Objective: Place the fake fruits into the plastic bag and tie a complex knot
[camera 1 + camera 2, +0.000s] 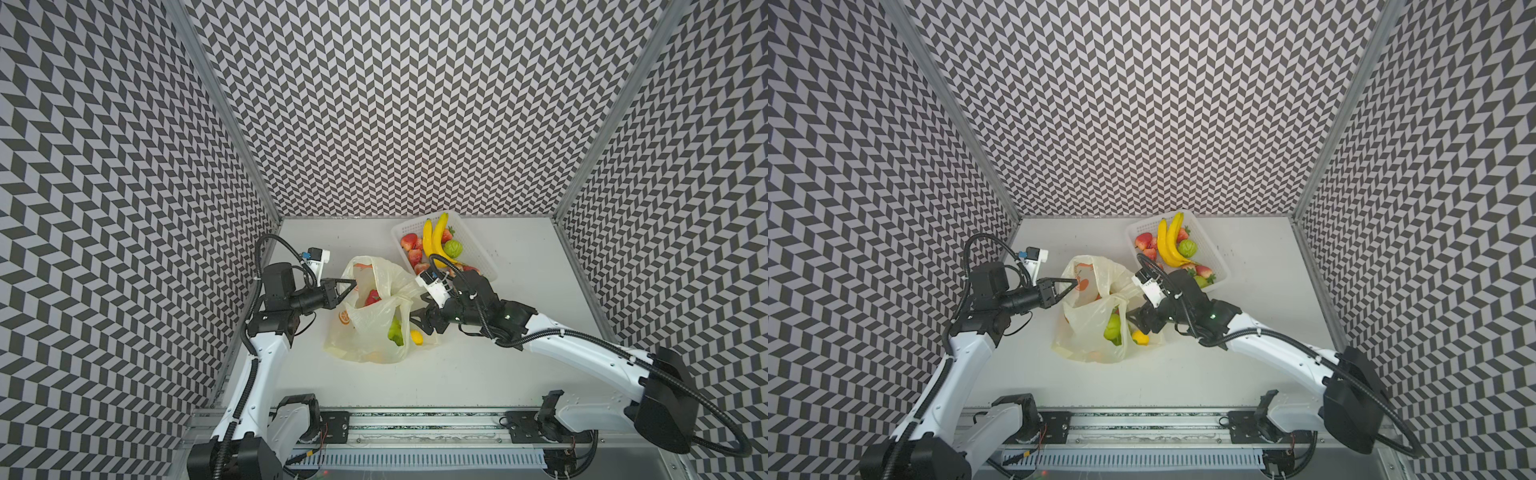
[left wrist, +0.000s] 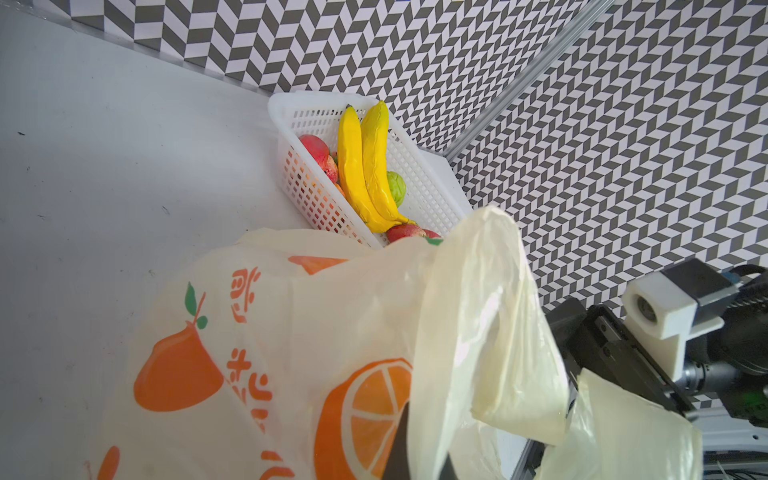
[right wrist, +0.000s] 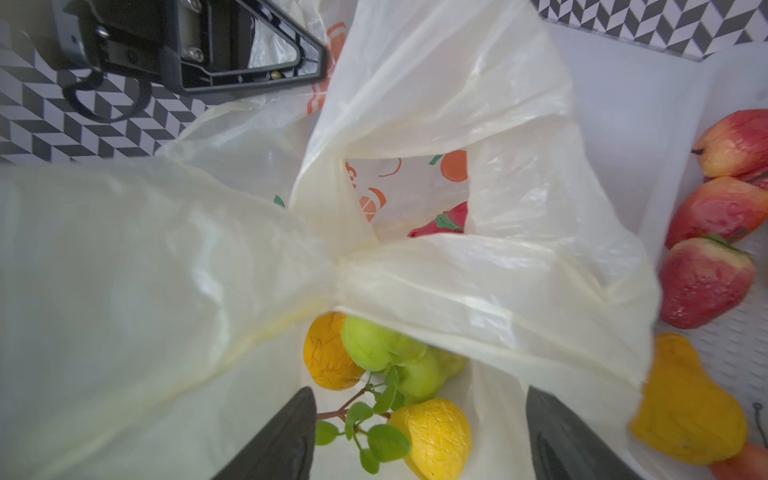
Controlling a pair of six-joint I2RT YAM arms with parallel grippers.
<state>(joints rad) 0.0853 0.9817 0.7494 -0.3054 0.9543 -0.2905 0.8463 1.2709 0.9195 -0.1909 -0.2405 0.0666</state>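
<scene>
Pale-yellow, thin plastic bag [image 1: 374, 328] slumped on the white surface [image 1: 457, 374] between the two arms, mouth gaping toward the right arm. Left fingers [image 1: 347, 286] pressed fully together on the bag's left-hand rim, holding that edge up. Right fingers [image 3: 282, 436] spread wide at the bag's opposite side, gripping nothing. In the right wrist view, one finger at either side of the mouth, with a yellow lemon [image 3: 436, 436] and a leafy twig in the gap between them, untouched. Just past the lemon, two green pears [image 3: 395, 357] and an orange [image 3: 328, 357], tucked under a loose handle loop [image 3: 478, 286]. Deeper inside, pink-red dragon fruit [image 1: 372, 298]. Just beside the bag, toward the back wall, white perforated basket [image 1: 473, 249] with two bananas [image 1: 436, 245], strawberries [image 1: 409, 241] and a green fruit [image 1: 454, 248]. Handle loops slack, not yet tied.
</scene>
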